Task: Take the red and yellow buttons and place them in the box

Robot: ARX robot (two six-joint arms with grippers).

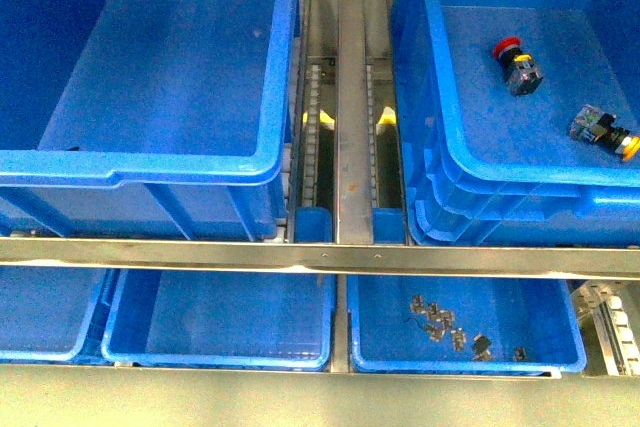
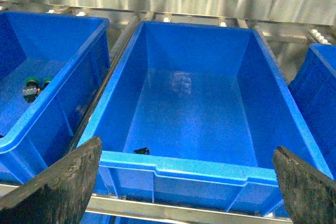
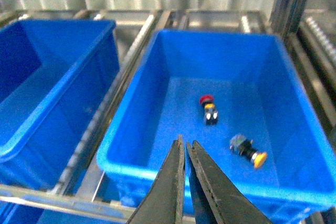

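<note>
Two buttons: one red button (image 1: 517, 64) and one yellow button (image 1: 603, 131), both lying on their sides on the floor of the right-hand box (image 1: 440, 97).
Button looks: red button (image 3: 208, 108) has a round red cap on a dark body with a yellow band; yellow button (image 3: 247, 148) has an orange-yellow cap on a grey-and-black body.
Relative to right gripper (image 3: 186, 148): both buttons lie beyond and below its tips, apart from it; the red one is nearer the box's middle, the yellow one off to the side.
Right gripper state: fingers pressed nearly together, nothing between them, above the box's near rim.
Left gripper (image 2: 186, 166): fingers spread wide, nothing held, above a second deep crate (image 2: 199, 169).
Deep crates: two side by side in the front view, with a metal rail (image 1: 352, 87) between them.
Green-capped buttons (image 2: 32, 86): in another crate, seen from the left wrist.
Shallow trays (image 1: 215, 322): three in the front row; one holds small metal parts (image 1: 455, 327).
</note>
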